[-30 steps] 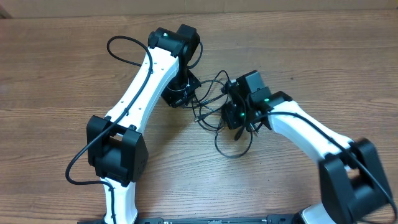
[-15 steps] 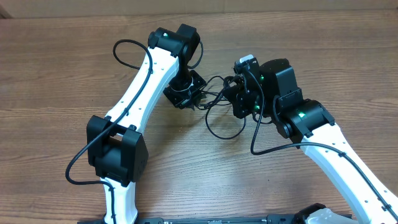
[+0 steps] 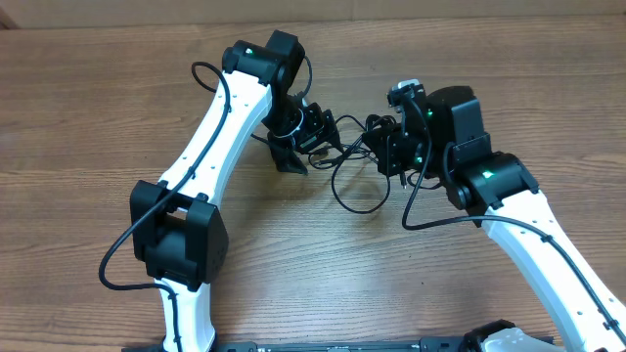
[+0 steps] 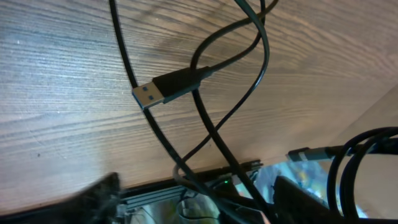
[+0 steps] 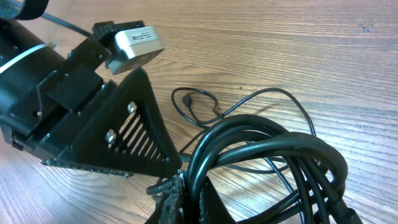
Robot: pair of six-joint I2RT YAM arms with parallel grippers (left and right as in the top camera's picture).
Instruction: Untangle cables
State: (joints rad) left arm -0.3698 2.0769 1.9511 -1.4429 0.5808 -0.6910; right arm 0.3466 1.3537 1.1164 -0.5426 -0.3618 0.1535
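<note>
Thin black cables [image 3: 350, 149] hang in a tangle between my two grippers, and one loop sags to the wooden table. My left gripper [image 3: 305, 139] is open and its fingers stand wide apart. In the left wrist view several strands and a black USB plug [image 4: 177, 82] with a silvery tip cross between the left gripper's [image 4: 199, 208] spread fingers. My right gripper [image 3: 396, 161] is shut on a bundle of cables [image 5: 267, 146], pinched at the right gripper's [image 5: 193, 190] jaws and arching up to the right. One left finger [image 5: 134, 134] sits just to the left of that bundle.
The white arms carry their own thicker black wires [image 3: 205, 73]. The wooden table [image 3: 88, 117] stretches left and behind both arms. A dark rail runs along the front table edge [image 4: 180, 190]. A thin cable loop [image 5: 193, 102] lies on the wood behind the bundle.
My left gripper has opened and let go of the cable. The right gripper has carried its bundle up and to the right, stretching the tangle between the two grippers.
</note>
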